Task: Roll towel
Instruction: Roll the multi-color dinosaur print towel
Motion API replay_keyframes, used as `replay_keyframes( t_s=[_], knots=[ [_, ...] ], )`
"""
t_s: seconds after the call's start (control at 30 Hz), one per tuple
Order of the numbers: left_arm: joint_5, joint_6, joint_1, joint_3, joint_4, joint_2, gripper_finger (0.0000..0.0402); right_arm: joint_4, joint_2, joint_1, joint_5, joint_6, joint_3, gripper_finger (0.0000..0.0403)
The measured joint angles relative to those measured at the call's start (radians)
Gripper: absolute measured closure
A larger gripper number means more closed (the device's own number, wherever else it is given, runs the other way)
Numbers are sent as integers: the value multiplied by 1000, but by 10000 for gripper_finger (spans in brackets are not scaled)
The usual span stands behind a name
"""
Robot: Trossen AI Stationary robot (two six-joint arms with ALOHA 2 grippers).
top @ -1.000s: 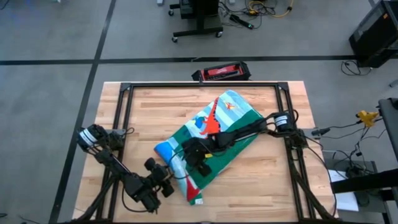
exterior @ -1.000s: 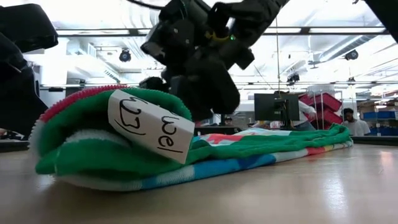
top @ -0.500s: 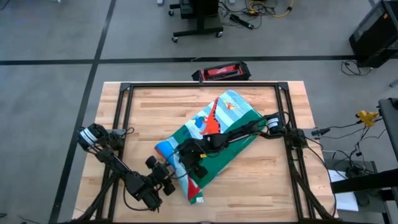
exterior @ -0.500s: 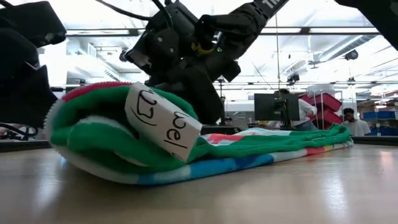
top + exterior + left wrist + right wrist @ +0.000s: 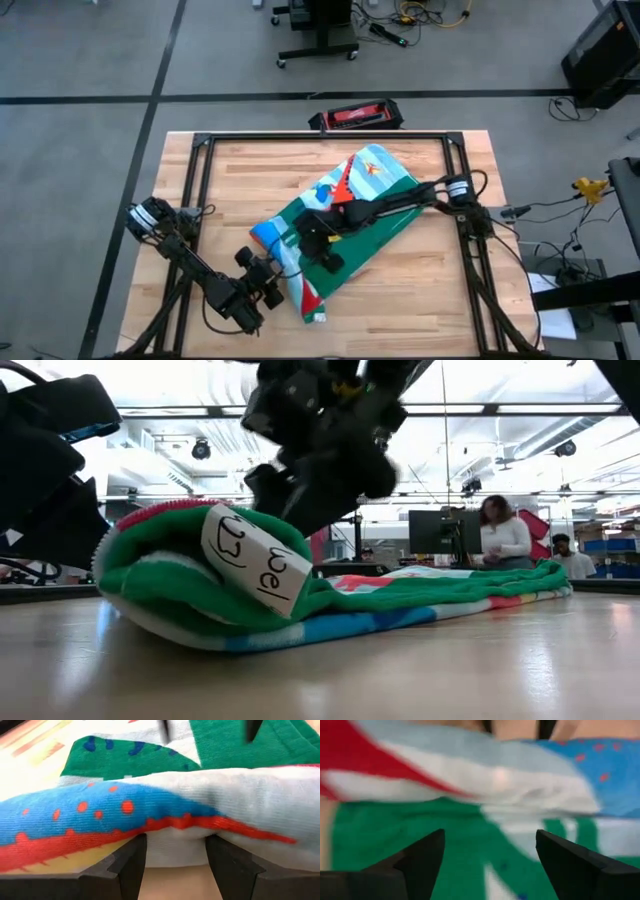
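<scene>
A pale wood plank surface (image 5: 240, 180) with a black metal frame (image 5: 325, 137) stands on a grey floor (image 5: 80, 60) crossed by dark lines. A red and black case (image 5: 356, 116) lies beyond it. Behind, a bright workshop holds a monitor (image 5: 443, 531), red bins (image 5: 540, 525) and two people (image 5: 505, 535).

Probably a robotics lab: monitor (image 5: 443, 530), red bins (image 5: 536, 526), person (image 5: 503, 538) behind a wooden table (image 5: 250, 170).

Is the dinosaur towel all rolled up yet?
No, only partly. The towel curls into a thick roll at one end, while the rest lies flat across the table.
</scene>
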Motion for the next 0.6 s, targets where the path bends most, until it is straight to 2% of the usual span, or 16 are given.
replay_keyframes(
  t_s=[0.23, 0.43, 0.6],
  knots=[
    [1, 0, 1, 0, -21, -9, 212, -23, -11, 124, 5, 133, -18, 142],
    [2, 0, 1, 0, -18, -10, 212, -24, -12, 215, 164, 206, -31, 183],
    [3, 0, 1, 0, -16, -10, 212, 51, -12, 240, 191, 231, -65, 233]
  ],
)
